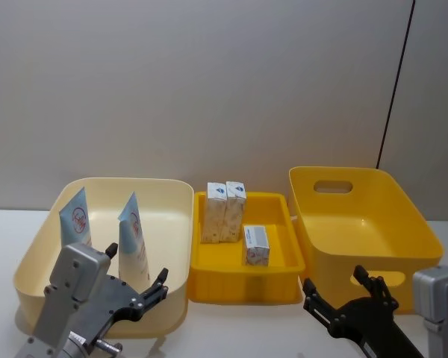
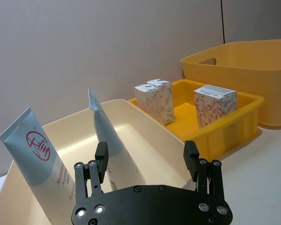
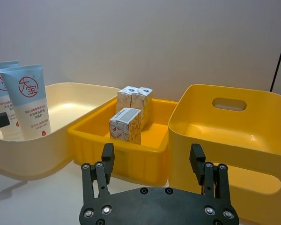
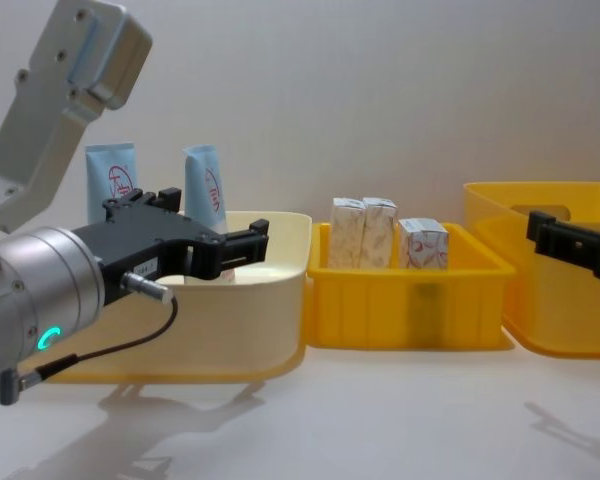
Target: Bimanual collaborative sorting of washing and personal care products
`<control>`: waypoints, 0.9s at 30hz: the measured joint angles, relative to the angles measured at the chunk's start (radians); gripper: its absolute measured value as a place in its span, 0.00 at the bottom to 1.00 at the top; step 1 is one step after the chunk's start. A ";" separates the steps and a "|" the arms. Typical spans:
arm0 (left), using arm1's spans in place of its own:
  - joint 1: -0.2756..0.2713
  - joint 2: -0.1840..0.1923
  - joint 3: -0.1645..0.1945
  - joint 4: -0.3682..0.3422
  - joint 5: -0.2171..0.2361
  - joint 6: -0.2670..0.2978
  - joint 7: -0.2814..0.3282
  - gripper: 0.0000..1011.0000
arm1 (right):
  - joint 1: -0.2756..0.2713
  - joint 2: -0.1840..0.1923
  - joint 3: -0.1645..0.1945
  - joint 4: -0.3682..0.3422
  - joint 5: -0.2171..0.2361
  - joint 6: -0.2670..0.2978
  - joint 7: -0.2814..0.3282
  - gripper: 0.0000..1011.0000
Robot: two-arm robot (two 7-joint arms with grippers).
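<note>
Two light-blue-and-white tubes [image 1: 76, 216] [image 1: 134, 237] with a red round logo lean upright inside the cream bin [image 1: 175, 246] on the left. Three small beige-patterned cartons stand in the low yellow tray [image 1: 209, 280] at the centre: a pair at the back [image 1: 215, 211] [image 1: 234, 210] and one nearer the front [image 1: 256, 245]. My left gripper [image 1: 137, 265] hovers open and empty at the cream bin's near side, close to the nearer tube [image 2: 107, 136]. In front of the deep yellow bin [image 1: 414, 231], my right gripper [image 1: 334, 282] is open and empty, facing the front carton [image 3: 126, 124].
The deep yellow bin on the right holds nothing and has handle cut-outs [image 1: 333, 186]. All three containers stand side by side on a white table [image 4: 380, 420] against a plain grey wall. A dark cable [image 1: 394, 97] runs down the wall at the right.
</note>
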 joint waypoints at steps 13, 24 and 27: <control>0.000 0.000 0.000 0.000 0.000 0.000 0.000 0.99 | 0.029 -0.004 0.005 -0.030 0.023 0.083 0.009 0.99; 0.000 0.000 0.000 0.000 0.000 0.000 0.000 0.99 | 0.136 -0.028 0.005 -0.038 0.075 0.253 0.028 0.99; 0.000 0.000 0.000 0.000 0.000 0.000 0.000 0.99 | 0.171 -0.040 0.000 -0.026 0.085 0.302 0.030 0.99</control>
